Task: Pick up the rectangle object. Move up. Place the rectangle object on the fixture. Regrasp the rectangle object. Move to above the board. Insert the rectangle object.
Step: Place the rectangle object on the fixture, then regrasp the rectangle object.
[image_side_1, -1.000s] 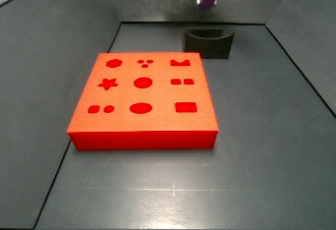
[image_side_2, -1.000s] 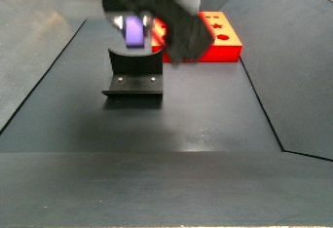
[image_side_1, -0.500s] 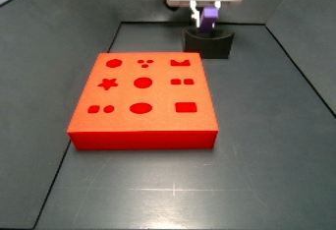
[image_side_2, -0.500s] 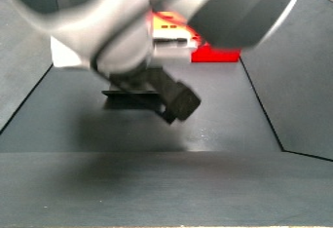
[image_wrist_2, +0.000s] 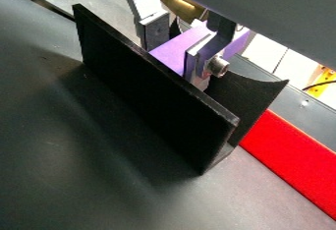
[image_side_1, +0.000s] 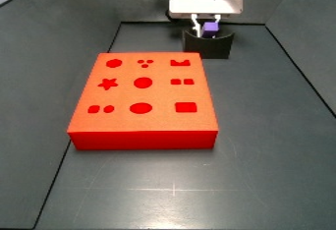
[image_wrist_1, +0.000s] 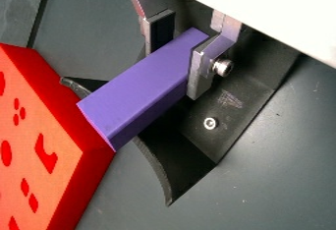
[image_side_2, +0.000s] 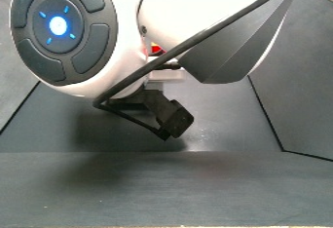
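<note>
The rectangle object (image_wrist_1: 141,94) is a purple elongated block, and my gripper (image_wrist_1: 184,49) is shut on one end of it, a silver finger (image_wrist_1: 210,62) on each side. In another wrist view the block (image_wrist_2: 175,57) sits just behind the upright wall of the dark fixture (image_wrist_2: 144,101), held in my gripper (image_wrist_2: 180,47). In a side view my gripper (image_side_1: 207,18) is down at the fixture (image_side_1: 210,44), with a little purple (image_side_1: 209,26) showing at its top. Whether the block rests on the fixture I cannot tell. The red board (image_side_1: 141,96) lies at one side of the floor.
The red board's edge (image_wrist_1: 33,145) comes close to the block's free end. The arm's white body (image_side_2: 196,27) fills most of a side view and hides the fixture and block there. Dark walls enclose the floor (image_side_1: 262,165).
My gripper has come down with the purple block from above the fixture to its top. The arm has swung in front of a side camera and now fills that view.
</note>
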Robot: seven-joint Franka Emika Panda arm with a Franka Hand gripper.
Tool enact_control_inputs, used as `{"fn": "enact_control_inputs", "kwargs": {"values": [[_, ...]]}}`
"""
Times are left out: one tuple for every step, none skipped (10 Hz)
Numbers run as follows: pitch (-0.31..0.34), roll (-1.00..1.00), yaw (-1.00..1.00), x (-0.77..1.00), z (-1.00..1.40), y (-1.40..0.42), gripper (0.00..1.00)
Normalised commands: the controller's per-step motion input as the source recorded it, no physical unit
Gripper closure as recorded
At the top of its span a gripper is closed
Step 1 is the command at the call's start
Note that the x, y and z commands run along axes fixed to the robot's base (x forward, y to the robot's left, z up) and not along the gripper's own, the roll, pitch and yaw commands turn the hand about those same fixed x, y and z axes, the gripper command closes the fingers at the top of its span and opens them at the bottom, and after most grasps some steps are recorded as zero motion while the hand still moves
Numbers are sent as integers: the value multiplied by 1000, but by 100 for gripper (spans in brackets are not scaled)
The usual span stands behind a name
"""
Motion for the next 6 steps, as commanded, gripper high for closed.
{"fn": "enact_control_inputs", "kwargs": {"values": [[0,0,0,0,-167,-500,100],[0,0,0,0,0,0,0],[12,-15,-2,0,1000,0,0],[16,-7,4,-8,1000,-1,0],[20,8,6,-20,1000,0,0],[27,47,11,-33,1000,-8,0]]}}
